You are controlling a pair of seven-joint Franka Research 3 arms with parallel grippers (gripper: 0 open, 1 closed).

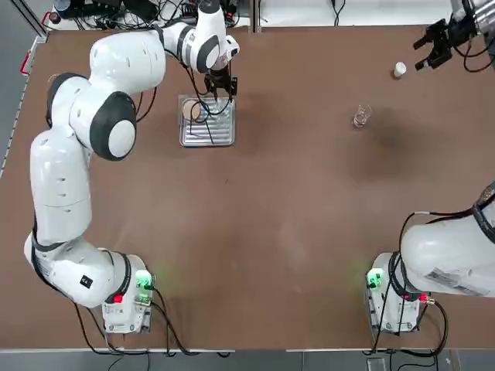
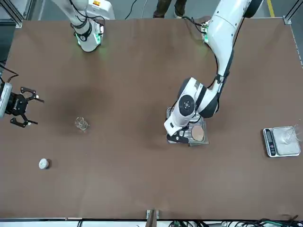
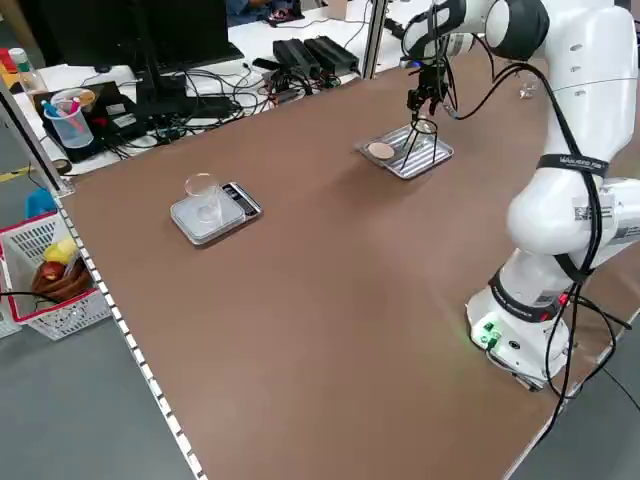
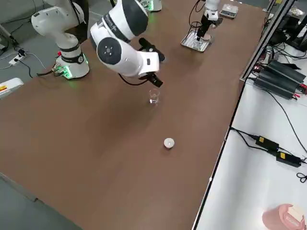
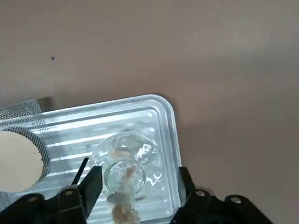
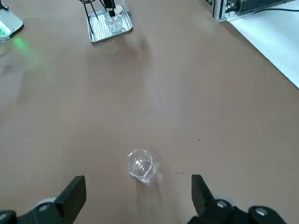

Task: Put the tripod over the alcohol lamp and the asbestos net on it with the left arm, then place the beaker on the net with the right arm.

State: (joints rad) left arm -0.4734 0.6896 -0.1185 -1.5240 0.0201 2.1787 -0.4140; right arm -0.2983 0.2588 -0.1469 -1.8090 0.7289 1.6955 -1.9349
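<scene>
Two white robot arms work at a brown table [image 1: 294, 193]. The left gripper [image 1: 220, 86] reaches down over a ribbed silver tray [image 1: 206, 122] at the far left part of the table, near the back edge. In the left wrist view its two dark fingers [image 5: 93, 183] stand part way open on either side of the small glass lamp [image 5: 125, 163], which sits in the tray with its pale top towards the camera; whether the fingers touch the glass I cannot tell. The grey mesh square with its round tan disc [image 1: 191, 110] lies at the tray's left end, partly over the rim. Thin black legs of the wire stand [image 1: 203, 131] rise upright from the tray beside the lamp, though its ring is hard to make out.

The right gripper [image 1: 435, 45] hangs at the far right corner of the table, fingers spread wide and holding nothing. The small clear glass cup [image 1: 361, 116] stands upright on the bare table, apart from the tray and a little way in front of that gripper; in the right wrist view it shows between the open fingers [image 6: 74, 193] but farther off. A small white capped bottle [image 1: 399, 69] stands near the right gripper. A grey scale [image 2: 280, 142] with a glass dish on it sits near the robot's left edge of the table.
</scene>
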